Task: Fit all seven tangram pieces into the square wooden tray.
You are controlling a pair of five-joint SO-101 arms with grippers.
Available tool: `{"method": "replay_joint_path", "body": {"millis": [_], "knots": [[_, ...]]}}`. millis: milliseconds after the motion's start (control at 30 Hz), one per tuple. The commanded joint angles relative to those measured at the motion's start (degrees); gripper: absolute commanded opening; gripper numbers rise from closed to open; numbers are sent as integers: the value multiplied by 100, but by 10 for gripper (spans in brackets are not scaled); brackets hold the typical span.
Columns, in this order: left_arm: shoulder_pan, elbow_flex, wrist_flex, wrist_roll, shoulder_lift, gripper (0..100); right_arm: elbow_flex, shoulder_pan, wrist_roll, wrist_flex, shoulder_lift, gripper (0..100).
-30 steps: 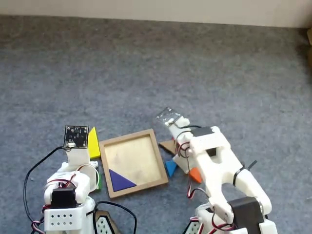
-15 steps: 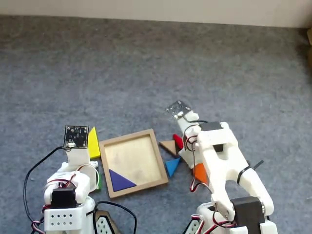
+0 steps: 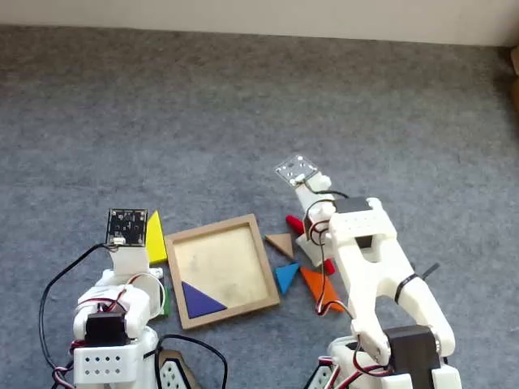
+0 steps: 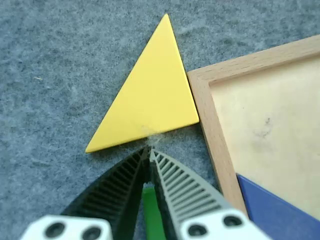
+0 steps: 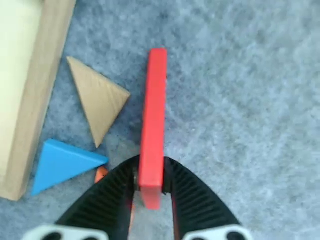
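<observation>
A: Where are we?

B: My left hand [image 4: 149, 152] is shut tight on nothing, by the yellow triangle [image 4: 150, 95]. The tray [image 3: 212, 229] holds one blue triangle [image 3: 199, 300]. My right hand [image 5: 150, 167] pinches the red piece [image 5: 154, 110] beside it. I think it goes in next, laid flat. Grey fuzzy desk [image 3: 162, 121], pale wall [image 3: 243, 16] behind.

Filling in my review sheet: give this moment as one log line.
right gripper: shut on red piece | left gripper: shut, by yellow triangle | tray: one dark blue triangle inside
</observation>
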Motion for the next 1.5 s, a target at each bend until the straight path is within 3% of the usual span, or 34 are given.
{"method": "replay_joint_path", "body": {"millis": [0,167,333,600,833,1200,1467], "knots": [[-66,119,35,-53,-40,7,-708,145,44,470,-611,6],[-66,119,35,-53,-40,7,-1051,-189,0,1376,-1596,6],[-66,119,35,-53,-40,7,-1033,-936,-624,1640,-2413,6],[-66,119,35,-53,-40,7,-1015,-2000,-2004,1323,-2545,6],[-66,119,35,-53,-40,7,-664,-2510,-3024,857,-2545,6],[-66,119,35,-53,-40,7,620,-3002,-3174,-418,-2545,6],[-66,119,35,-53,-40,7,655,-3002,-3174,-462,-2545,7]]}}
